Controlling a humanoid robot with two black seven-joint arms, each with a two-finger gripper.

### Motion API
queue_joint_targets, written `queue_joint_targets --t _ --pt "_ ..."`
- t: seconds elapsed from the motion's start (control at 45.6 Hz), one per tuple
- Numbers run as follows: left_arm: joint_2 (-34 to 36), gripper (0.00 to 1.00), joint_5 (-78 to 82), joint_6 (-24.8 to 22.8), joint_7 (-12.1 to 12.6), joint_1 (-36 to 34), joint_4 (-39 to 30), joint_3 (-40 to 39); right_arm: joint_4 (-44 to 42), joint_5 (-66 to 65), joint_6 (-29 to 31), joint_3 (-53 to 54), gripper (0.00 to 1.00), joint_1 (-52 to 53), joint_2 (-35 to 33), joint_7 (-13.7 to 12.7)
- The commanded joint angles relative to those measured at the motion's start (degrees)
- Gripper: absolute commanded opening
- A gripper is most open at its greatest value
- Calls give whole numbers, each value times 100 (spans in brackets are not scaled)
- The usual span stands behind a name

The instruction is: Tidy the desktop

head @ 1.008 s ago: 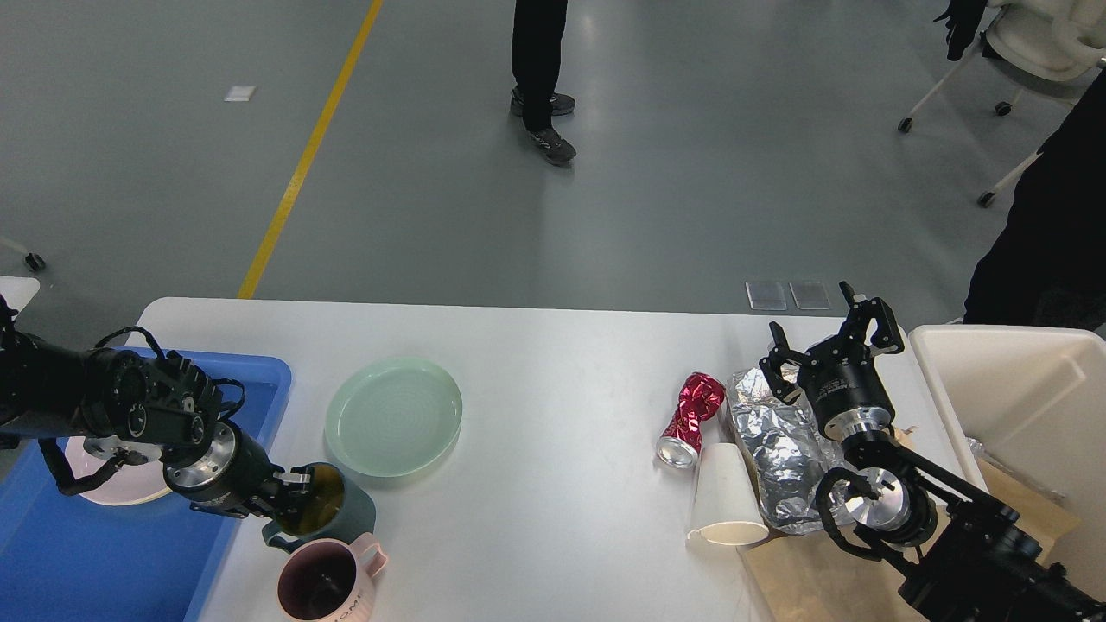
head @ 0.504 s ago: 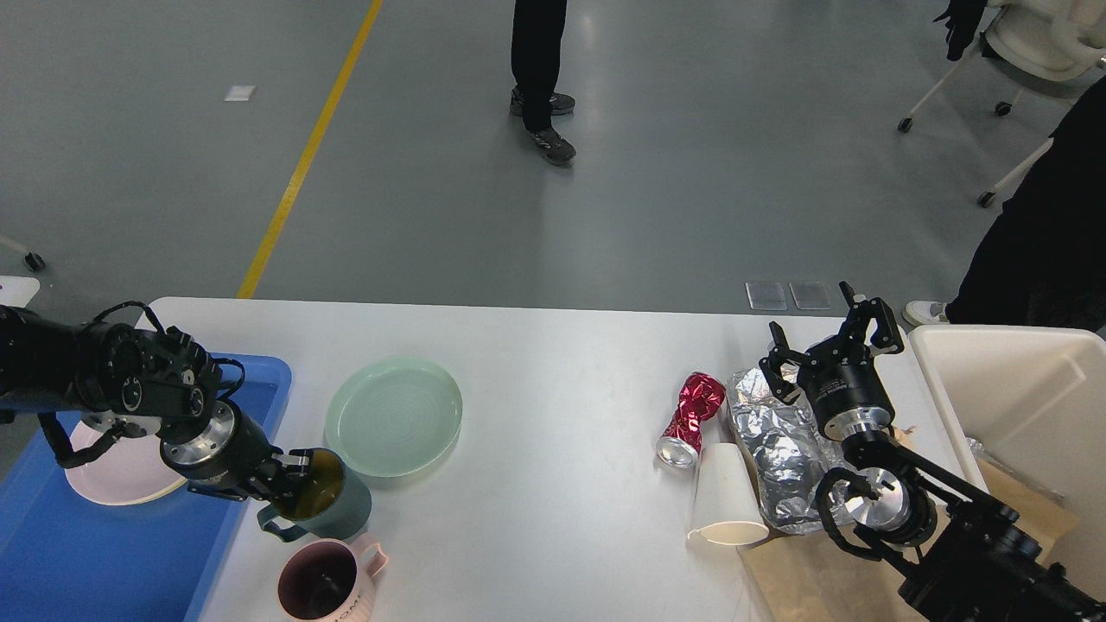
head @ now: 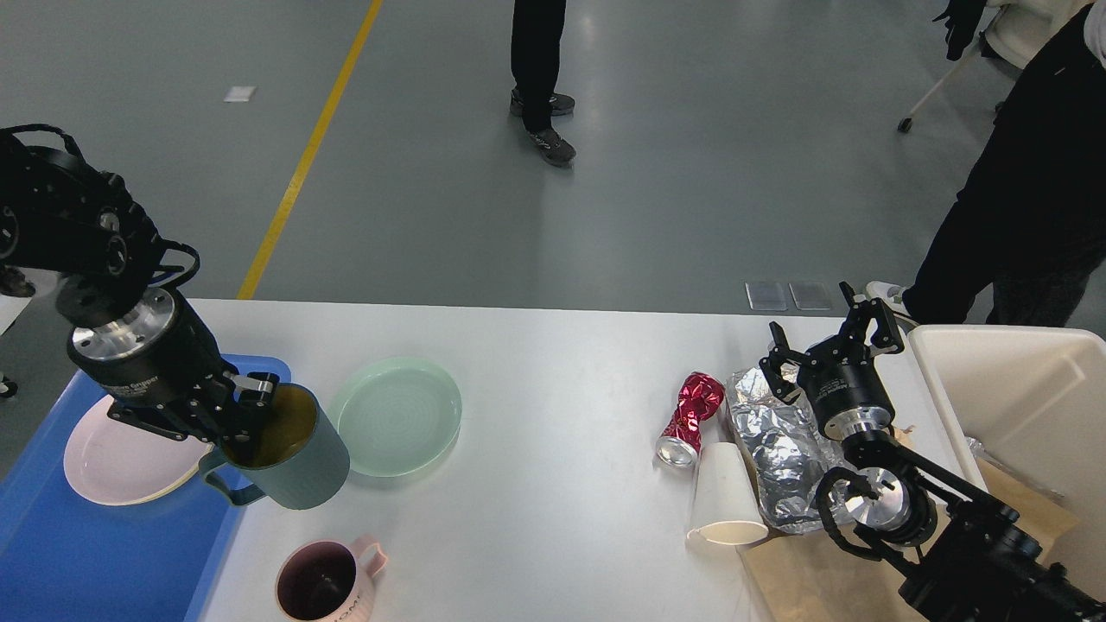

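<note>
The white desktop [head: 553, 363] fills the lower half of the view. My left gripper [head: 246, 415] is shut on the rim of a dark green mug [head: 289, 458] and holds it above the desktop's left edge, beside a blue tray [head: 52, 553]. A pink mug [head: 321, 583] stands at the front and a pale green plate [head: 396, 416] lies behind it. On the right lie a crushed red can [head: 689, 415], a tipped white paper cup [head: 724, 497] and crumpled foil [head: 778, 445]. My right gripper [head: 829, 341] stands open above the foil, holding nothing.
A pink plate [head: 121, 458] lies in the blue tray. A cream bin [head: 1028, 406] stands at the right edge, with brown paper [head: 812, 579] in front of it. People stand on the grey floor beyond the desktop and at the far right.
My left gripper has lifted the dark green mug off the desktop and swung it up and left toward the blue tray. The right arm has not moved. The person at the right has moved.
</note>
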Motion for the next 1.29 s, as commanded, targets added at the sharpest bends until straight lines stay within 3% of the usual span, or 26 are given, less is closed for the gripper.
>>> queue_joint_targets --t 0.0,0.175,0.329,0.416,0.57,0.745,0.986,1.095,1.271 --pt "-109 0 -20 -359 -239 -655 -319 277 0 0 0 0 100 0 0 2" --pt "189 0 15 -368 -195 -735 -144 760 0 0 0 0 100 0 0 2" --pt "1146 0 392 -360 -107 -384 339 866 0 0 0 0 100 0 0 2" --pt "1867 0 936 -351 -90 266 875 708 0 0 0 0 100 0 0 2" --pt "3123 0 1832 -220 -81 1977 2033 -143 0 0 0 0 100 0 0 2" --pt "3863 0 2291 -201 -107 3447 3388 -1005 0 0 0 0 100 0 0 2" --pt "4233 0 2485 -175 -134 5653 5287 -2736 0 0 0 0 100 0 0 2" --pt "4215 0 2502 -175 -134 6717 5736 -3615 0 0 0 0 100 0 0 2" --pt "4048 0 2573 -219 -134 7166 6026 -3924 0 0 0 0 100 0 0 2"
